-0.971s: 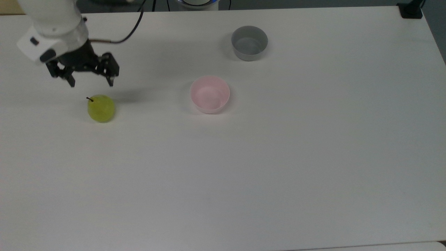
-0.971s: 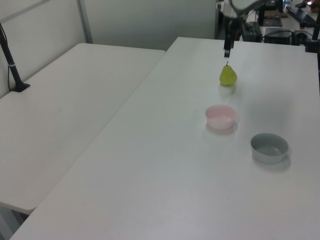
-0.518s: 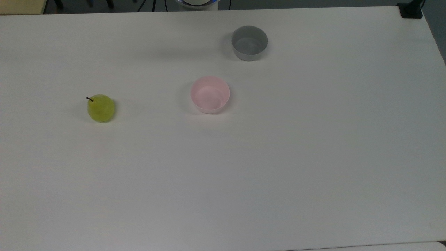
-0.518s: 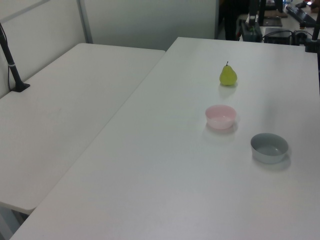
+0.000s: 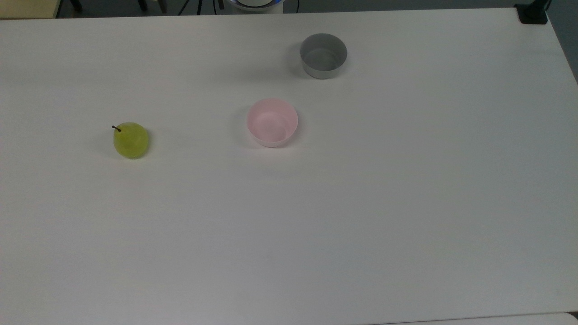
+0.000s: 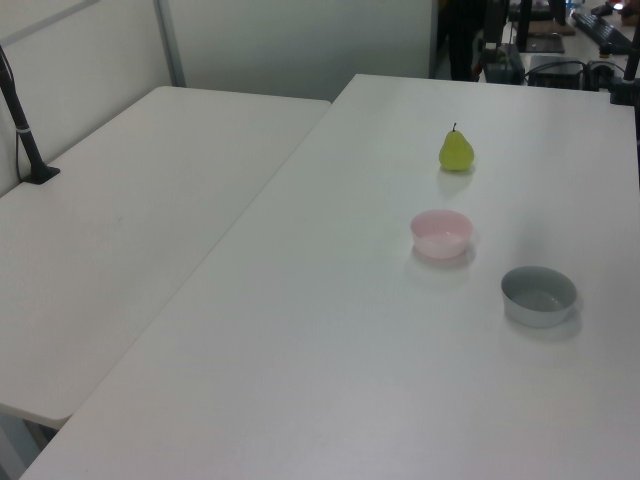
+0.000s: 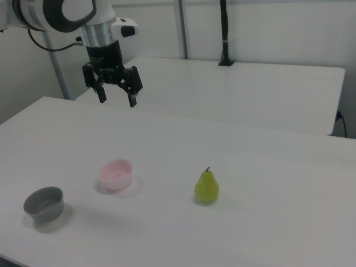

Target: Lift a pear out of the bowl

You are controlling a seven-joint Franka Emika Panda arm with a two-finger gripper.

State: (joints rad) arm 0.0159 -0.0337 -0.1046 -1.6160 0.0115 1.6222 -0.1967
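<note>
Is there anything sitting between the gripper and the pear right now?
Nothing visible blocks it. In the right view the open gripper hangs high above the table, up and to the right view's left of the pear, which stands upright on bare tabletop. The pink bowl and grey bowl lie off that line.

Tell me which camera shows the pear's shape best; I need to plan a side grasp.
The right view: the pear stands upright in clear profile, narrow neck and stem above a round base. The left view shows the same profile, further off. The top view looks down on it, so it reads as a round blob with a stem.
</note>
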